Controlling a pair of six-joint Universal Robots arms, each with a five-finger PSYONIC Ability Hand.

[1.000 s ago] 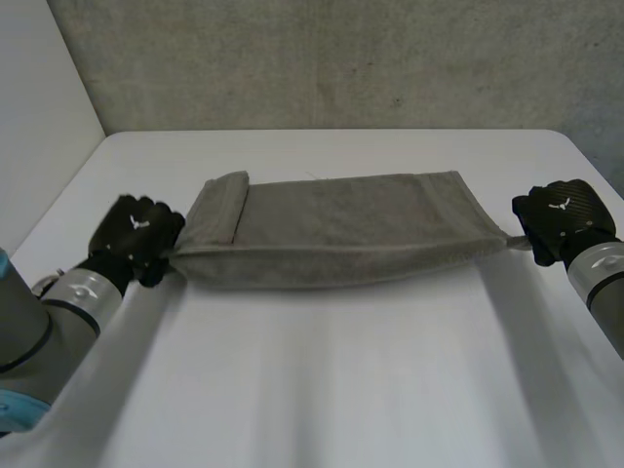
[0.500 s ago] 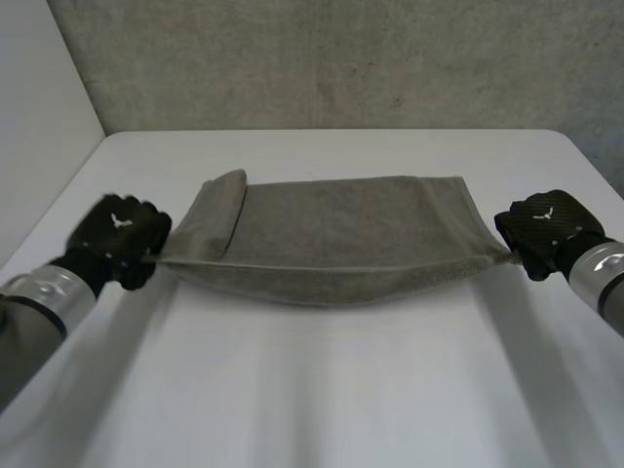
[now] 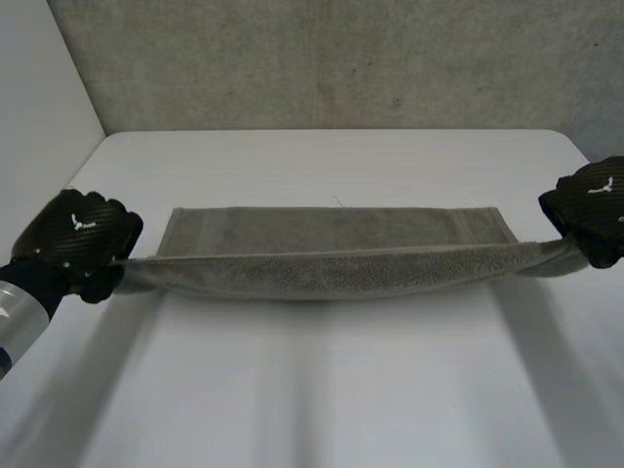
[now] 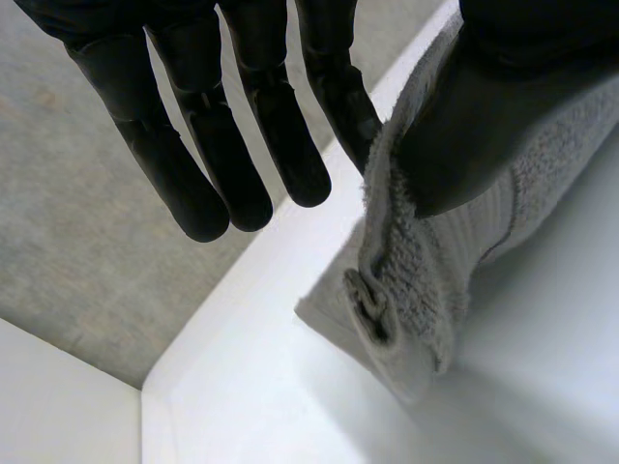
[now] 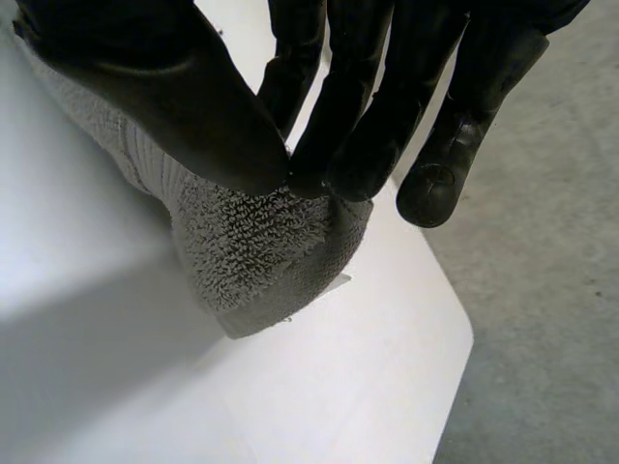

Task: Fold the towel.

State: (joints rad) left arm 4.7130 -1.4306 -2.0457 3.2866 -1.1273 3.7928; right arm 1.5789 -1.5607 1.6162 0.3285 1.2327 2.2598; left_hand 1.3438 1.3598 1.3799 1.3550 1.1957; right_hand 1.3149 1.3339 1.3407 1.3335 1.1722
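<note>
A grey towel point(image 3: 331, 253) is stretched sideways across the middle of the white table point(image 3: 322, 380), its near edge lifted and pulled taut between both hands. My left hand point(image 3: 78, 242) pinches the towel's left end; in the left wrist view its thumb point(image 4: 484, 106) presses the cloth point(image 4: 416, 280) against a finger while the other fingers point(image 4: 203, 135) stay straight. My right hand point(image 3: 593, 207) holds the right end, and in the right wrist view the thumb point(image 5: 184, 106) and fingers point(image 5: 368, 106) pinch the towel's corner point(image 5: 261, 261).
A grey concrete wall point(image 3: 322, 58) rises behind the table's far edge. A white panel point(image 3: 39, 107) stands at the left. Bare tabletop lies in front of the towel.
Both hands have moved outward and up, pulling the towel taut. The folded-over flap at its left end has flattened, and the towel now lies longer and narrower.
</note>
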